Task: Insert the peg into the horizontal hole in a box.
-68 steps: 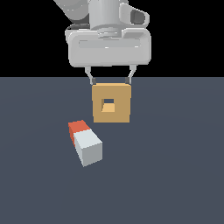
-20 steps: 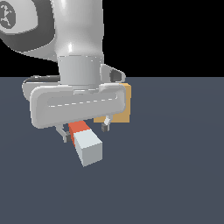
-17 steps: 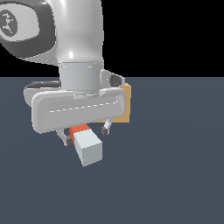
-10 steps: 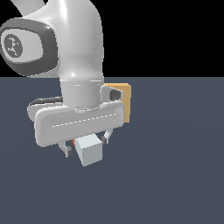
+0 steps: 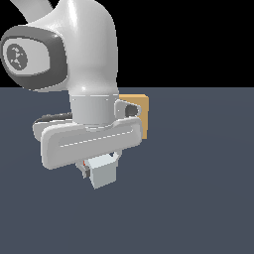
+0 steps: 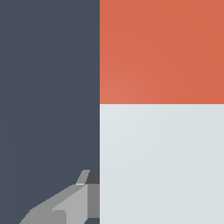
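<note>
Here, in the exterior view, the white robot arm fills the middle, its wide grey end effector (image 5: 99, 163) lowered over the long square peg (image 5: 103, 173), of which the pale grey-white end sticks out toward the camera and only a sliver of orange-red shows beneath the hand. The peg lies on the dark slate-blue desk (image 5: 198, 188). Behind the arm, toward the exterior view's right, one edge of the tan wood-coloured box (image 5: 142, 115) is visible; its square hole is hidden by the arm. Compared with a second earlier, the hand has dropped lower and now covers nearly all of the peg's orange part, and the arm has leaned further over it.

In the wrist view, the peg (image 6: 162, 131) is very close, orange-red on one half and pale grey-white on the other, with the colour boundary running straight across. One grey fingertip (image 6: 65, 205) sits right at the peg's side edge; the other is out of frame. The fingers are already pressing on the peg.

The fingers have closed on the peg's sides; lifting and insertion are not yet done.
</note>
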{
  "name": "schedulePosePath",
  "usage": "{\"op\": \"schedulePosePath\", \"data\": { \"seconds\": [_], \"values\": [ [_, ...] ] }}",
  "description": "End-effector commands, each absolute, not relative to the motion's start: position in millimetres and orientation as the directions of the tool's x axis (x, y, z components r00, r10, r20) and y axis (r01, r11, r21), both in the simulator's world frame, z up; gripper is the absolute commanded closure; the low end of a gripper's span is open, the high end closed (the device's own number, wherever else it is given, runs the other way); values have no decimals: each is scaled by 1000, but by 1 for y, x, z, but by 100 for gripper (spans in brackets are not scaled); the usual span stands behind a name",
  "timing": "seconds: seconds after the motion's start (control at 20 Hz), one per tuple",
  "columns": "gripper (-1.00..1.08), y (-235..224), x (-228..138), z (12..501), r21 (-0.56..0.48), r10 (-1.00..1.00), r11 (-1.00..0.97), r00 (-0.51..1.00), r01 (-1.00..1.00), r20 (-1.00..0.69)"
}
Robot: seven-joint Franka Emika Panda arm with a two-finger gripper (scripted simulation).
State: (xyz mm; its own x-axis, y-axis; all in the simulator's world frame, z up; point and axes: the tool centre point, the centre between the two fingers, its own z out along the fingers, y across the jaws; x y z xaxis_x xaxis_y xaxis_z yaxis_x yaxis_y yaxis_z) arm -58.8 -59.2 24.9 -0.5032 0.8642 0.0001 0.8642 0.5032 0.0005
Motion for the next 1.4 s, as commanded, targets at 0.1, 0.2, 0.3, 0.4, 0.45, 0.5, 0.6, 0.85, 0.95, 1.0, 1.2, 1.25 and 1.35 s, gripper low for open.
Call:
{"op": "schedulePosePath", "data": {
  "seconds": [0.1,0.2,0.3,0.4,0.45,0.5,0.6,0.85,0.95,1.0,1.2,1.25,1.35],
  "values": [
    [108,-60,-59,24,0,864,503,-503,864,0],
    [108,-59,-59,25,0,864,503,-503,864,0],
    [108,-58,-59,25,1,867,498,-498,867,0],
    [108,-57,-58,26,1,872,490,-490,872,0],
    [108,-56,-58,27,1,875,484,-484,875,0],
    [108,-54,-58,28,1,879,477,-477,879,0],
    [108,-51,-57,30,1,888,460,-460,888,0],
    [108,-40,-53,37,1,918,397,-397,918,1],
    [108,-35,-51,41,1,932,363,-363,932,1],
    [108,-32,-50,43,1,939,344,-344,939,1],
    [108,-19,-44,52,1,966,259,-259,966,1],
    [108,-15,-42,54,1,972,237,-237,972,1],
    [108,-9,-38,59,1,981,193,-193,981,1]
  ]
}}
